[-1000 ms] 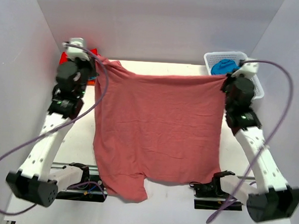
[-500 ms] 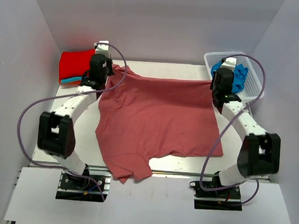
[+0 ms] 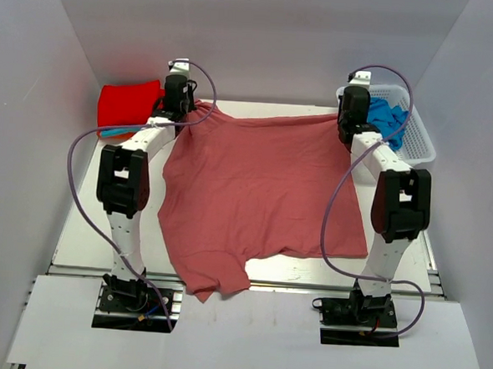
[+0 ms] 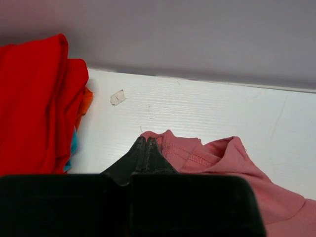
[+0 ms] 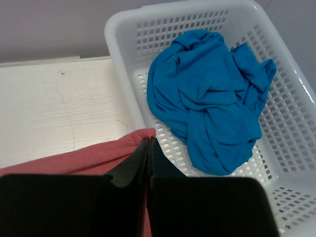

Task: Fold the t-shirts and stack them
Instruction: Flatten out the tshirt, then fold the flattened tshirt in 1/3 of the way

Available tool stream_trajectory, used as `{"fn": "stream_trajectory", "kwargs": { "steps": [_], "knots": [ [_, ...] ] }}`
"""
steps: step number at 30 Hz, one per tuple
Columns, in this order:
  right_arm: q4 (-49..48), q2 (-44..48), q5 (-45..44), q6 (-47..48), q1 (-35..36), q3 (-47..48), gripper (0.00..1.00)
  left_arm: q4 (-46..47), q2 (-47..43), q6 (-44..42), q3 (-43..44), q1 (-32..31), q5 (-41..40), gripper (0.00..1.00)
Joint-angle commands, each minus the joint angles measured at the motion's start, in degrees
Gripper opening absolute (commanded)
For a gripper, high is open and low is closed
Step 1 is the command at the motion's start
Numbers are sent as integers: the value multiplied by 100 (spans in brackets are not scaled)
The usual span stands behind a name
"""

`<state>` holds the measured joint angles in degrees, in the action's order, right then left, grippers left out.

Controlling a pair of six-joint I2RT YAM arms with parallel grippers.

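Rose-red t-shirt hangs from the raised grippers over the white table, its far edge pulled into a straight line between the two arms. Left of the shirt's far left corner, with bare table between, sits a folded stack of bright red, orange and turquoise shirts. The left fingers are pressed together on that far left corner, pinching a small ridge of cloth. From both sets of fingers the shirt's body runs back toward the arm bases, its long axis left to right, with what looks like a sleeve trailing off its near left corner. The right fingers are likewise clamped on the far right corner. Just right of that corner stands a white lattice basket holding a crumpled blue t-shirt. Each arm holds its own corner, so neither is nearer; a fold likely means carrying this far edge back over the body. The overhead view shows the whole spread but hides the pinches. The left wrist view shows a stitched edge caught at the closed tips; the right wrist view shows the corner right beside the basket wall.
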<state>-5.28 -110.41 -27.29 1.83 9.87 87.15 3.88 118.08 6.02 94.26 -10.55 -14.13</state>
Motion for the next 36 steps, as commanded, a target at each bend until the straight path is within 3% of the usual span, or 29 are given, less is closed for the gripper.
{"fn": "stream_trajectory", "kwargs": {
  "steps": [1, 7, 14, 22, 25, 36],
  "knots": [
    [53, -269, -242, 257, -20, 520, 0, -229, 239, 83, 714, 114, 94, 0],
    [97, -289, -303, 292, -20, 610, 0, -573, 549, 136, 1288, 114, 95, 0],
    [62, 116, -277, 345, -29, 172, 0, -677, -434, 285, 235, 114, 209, 0],
    [141, 836, -215, 187, -29, -848, 0, -573, -2323, 576, -2287, 1, 156, 0],
    [88, 1222, -189, 82, -29, -1305, 0, -486, -2937, 970, -3226, 0, 665, 0],
    [185, 1751, -242, -384, -29, -2536, 0, -625, -4054, 1787, -5188, -53, 1650, 0]
  ]
}}
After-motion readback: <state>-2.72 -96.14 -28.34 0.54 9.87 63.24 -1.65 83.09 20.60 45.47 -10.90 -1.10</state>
